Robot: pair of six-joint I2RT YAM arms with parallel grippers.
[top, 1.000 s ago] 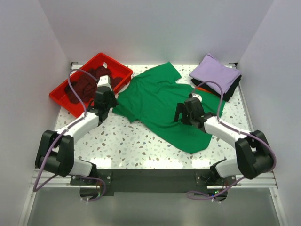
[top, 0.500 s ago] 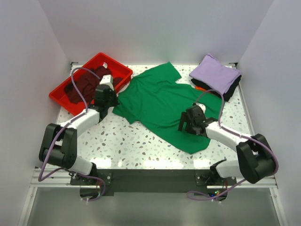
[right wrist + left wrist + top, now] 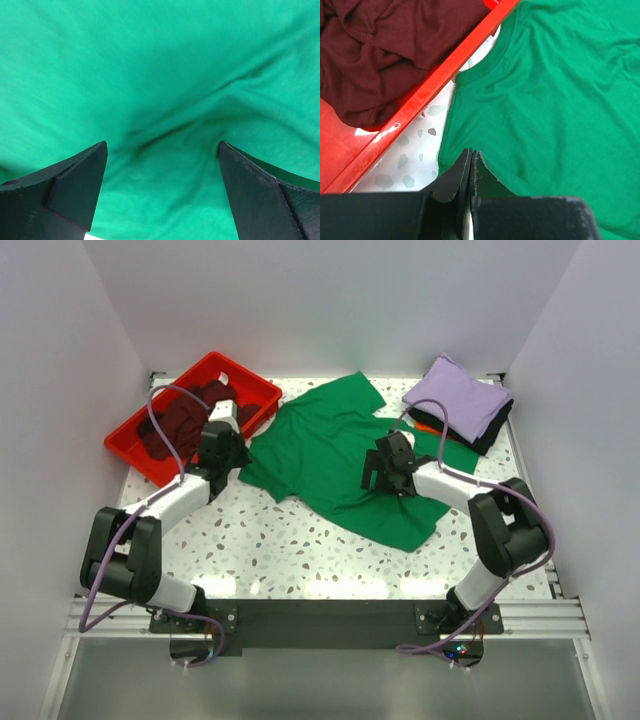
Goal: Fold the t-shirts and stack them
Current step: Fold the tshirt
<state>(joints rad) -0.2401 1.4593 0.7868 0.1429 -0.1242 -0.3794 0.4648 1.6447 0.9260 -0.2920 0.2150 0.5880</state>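
Note:
The bright green t-shirt [image 3: 330, 455] lies spread flat in the middle of the table. My left gripper [image 3: 228, 453] is shut at the shirt's left edge. In the left wrist view its tips [image 3: 471, 151] sit over the shirt's corner [image 3: 545, 100], below the collar, and no cloth shows between them. My right gripper [image 3: 385, 468] is open over the shirt's right half. In the right wrist view [image 3: 162, 143] its jaws stand wide apart above a wrinkle in the green cloth [image 3: 165, 75]. The dark maroon t-shirt [image 3: 180, 420] lies crumpled in the red tray [image 3: 225, 362].
A folded stack stands at the back right: the lavender shirt [image 3: 460, 395] on top, black [image 3: 492, 430] and orange [image 3: 432, 430] beneath. The red tray's rim [image 3: 435, 85] runs just left of the green shirt's collar. White walls enclose the speckled table [image 3: 290, 540].
My right gripper has moved down a little, still over the shirt's right half. The left gripper has barely moved.

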